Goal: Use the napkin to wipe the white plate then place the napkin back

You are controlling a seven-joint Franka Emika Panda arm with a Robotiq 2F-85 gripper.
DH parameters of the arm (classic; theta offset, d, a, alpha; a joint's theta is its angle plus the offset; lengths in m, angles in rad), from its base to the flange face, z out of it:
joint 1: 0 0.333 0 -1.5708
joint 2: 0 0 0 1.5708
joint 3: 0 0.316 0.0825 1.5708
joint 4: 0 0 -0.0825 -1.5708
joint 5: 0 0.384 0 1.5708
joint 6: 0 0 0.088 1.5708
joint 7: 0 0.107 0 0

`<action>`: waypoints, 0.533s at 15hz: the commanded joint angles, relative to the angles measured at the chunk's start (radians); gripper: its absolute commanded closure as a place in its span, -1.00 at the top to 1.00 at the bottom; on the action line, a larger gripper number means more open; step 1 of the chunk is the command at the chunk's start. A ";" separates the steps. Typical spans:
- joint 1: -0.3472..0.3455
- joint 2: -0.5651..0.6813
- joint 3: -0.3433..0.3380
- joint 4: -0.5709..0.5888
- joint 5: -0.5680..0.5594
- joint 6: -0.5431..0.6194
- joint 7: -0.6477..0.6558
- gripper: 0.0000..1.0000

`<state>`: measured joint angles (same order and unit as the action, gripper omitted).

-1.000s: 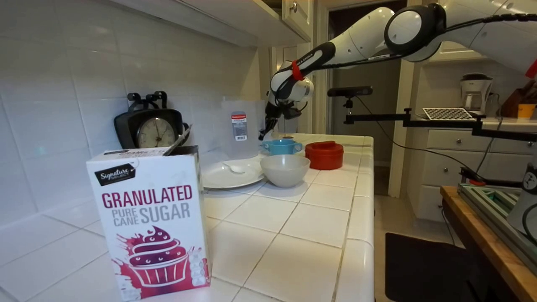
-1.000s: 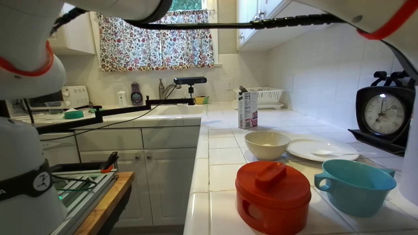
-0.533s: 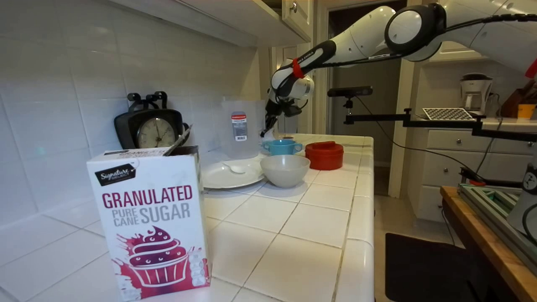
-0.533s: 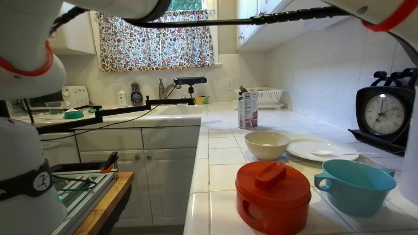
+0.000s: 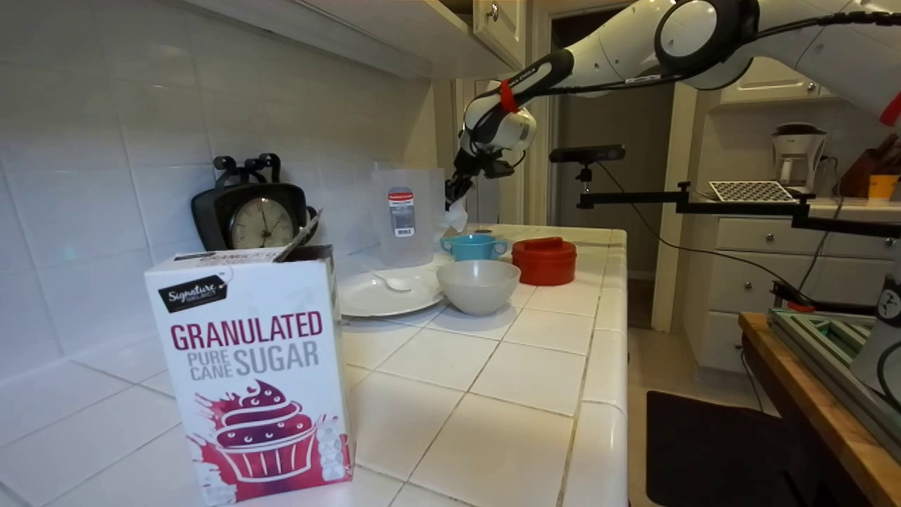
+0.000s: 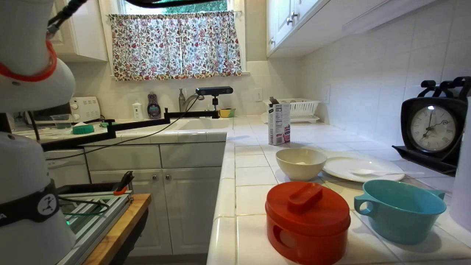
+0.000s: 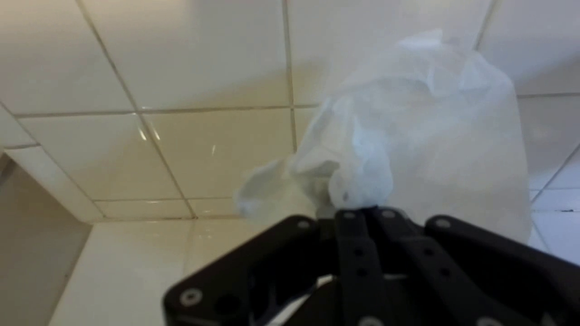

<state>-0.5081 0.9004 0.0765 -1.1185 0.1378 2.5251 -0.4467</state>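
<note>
Tiled counter (image 7: 204, 59) fills the wrist view's upper left; right of centre, the closed gripper (image 7: 368, 212) pinches the napkin (image 7: 444, 149). Pickup seems done; next, carry it to the white plate (image 6: 362, 164).

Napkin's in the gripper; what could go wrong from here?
The napkin hangs loose from the shut gripper, so it might brush the blue cup on the way. A spoon lies on the plate, its handle past the rim; wiping could knock it off. The bowl, close by the plate, may get bumped.
</note>
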 commanded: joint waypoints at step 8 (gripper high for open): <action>-0.119 -0.336 0.116 -0.461 0.048 0.206 -0.111 -1.00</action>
<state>-0.5713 0.7014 0.1420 -1.3835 0.1477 2.6715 -0.4744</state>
